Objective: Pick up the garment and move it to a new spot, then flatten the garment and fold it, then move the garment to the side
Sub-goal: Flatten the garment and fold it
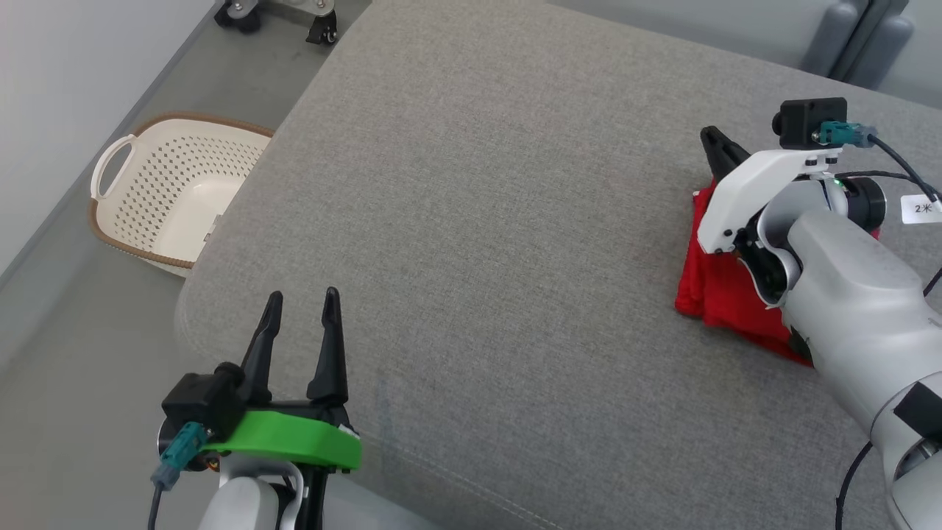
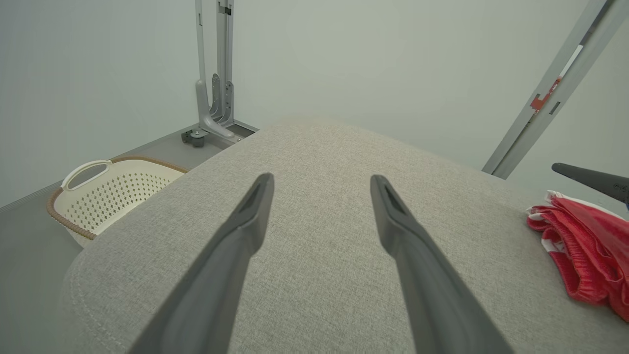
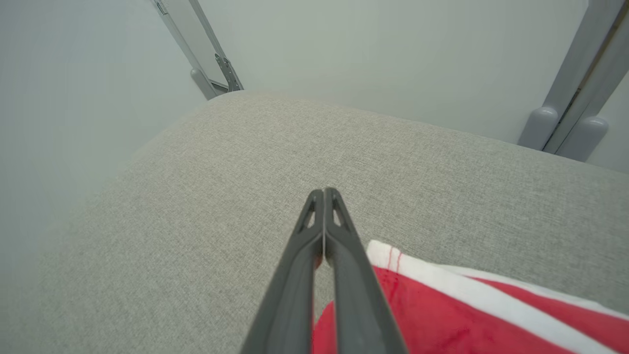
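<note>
A bare robot test room, set up for laundry work. A large grey fabric-covered cushion (image 1: 478, 221) served as the work surface. To its left, on a smooth grey floor (image 1: 88, 353), stood a cream perforated laundry basket (image 1: 184, 165) with a brown rim. Beyond the cushion's far left corner were the castors (image 1: 321, 33) of a metal frame. Behind the cushion, aluminium struts (image 2: 555, 88) rose before plain pale walls (image 2: 344, 59).

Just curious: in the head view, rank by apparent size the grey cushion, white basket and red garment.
Grey cushion, by far
White basket
Red garment, less surely, since the right arm hides part of it
</note>
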